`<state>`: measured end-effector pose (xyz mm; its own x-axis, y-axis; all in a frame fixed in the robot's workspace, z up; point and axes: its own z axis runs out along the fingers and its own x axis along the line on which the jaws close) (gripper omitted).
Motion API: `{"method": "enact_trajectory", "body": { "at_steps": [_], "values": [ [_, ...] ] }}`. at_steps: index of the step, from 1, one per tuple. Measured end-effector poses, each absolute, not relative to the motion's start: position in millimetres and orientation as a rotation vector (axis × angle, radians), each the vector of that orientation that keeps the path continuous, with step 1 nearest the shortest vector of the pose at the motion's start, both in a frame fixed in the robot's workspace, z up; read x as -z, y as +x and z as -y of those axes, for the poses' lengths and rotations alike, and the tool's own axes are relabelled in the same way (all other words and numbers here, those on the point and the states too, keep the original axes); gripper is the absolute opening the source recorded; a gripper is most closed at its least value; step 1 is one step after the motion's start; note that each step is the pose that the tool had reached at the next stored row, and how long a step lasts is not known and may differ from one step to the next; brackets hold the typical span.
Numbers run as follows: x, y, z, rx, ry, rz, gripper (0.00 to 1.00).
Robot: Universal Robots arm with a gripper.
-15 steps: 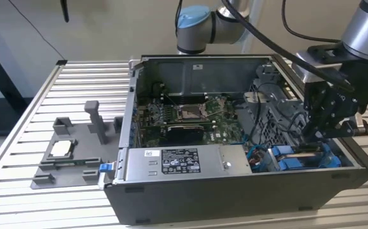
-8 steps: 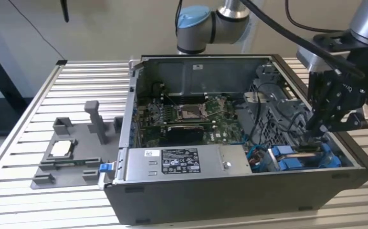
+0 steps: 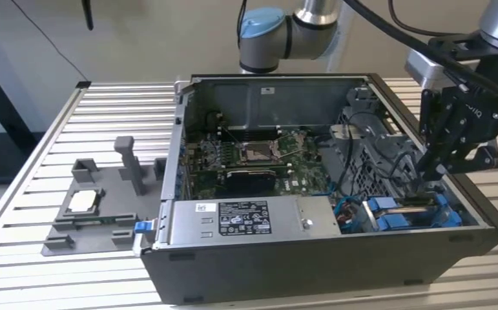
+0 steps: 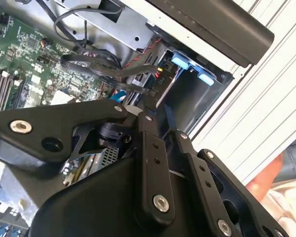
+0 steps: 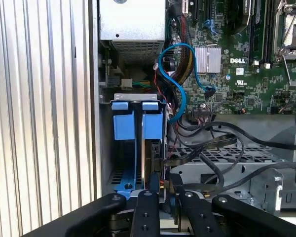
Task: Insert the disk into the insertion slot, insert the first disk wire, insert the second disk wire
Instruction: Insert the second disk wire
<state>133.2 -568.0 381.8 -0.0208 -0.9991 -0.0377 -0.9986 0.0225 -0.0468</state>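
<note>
The flat silver-grey disk in its bright blue plastic carrier bracket (image 5: 150, 148) stands on edge in the drive bay at the corner of the open dark grey computer case (image 3: 318, 271), next to an empty blue carrier slot. In the exterior view the black claw (image 3: 428, 177) reaches down into that corner, right over the blue brackets (image 3: 413, 213). In the first wrist view the claw (image 5: 163, 187) has its fingers drawn close together around a small dark connector at the disk's rear edge, though whether it truly grips the plug or only brackets it is hard to judge from here.

The risks lie in the crowding. Loose black cables (image 5: 212, 143) loop just beside the fingers, and a light blue data cable (image 5: 180, 84) curls near the carriers; a finger could snag one and drag a plug askew. If the connector meets its socket tilted, pushing could bend pins or shift the disk in its slot. The claw's broad linkage also sits close to the grey metal drive cage (image 5: 237, 168), so a sideways correction could knock against it.
</note>
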Motion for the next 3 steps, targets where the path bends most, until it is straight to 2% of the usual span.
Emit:
{"method": "enact_trajectory", "body": {
  "at_steps": [3],
  "values": [
    [-381.8,133.2,568.0,0.01,-2.155,-2.203,0.24]
  ]
}}
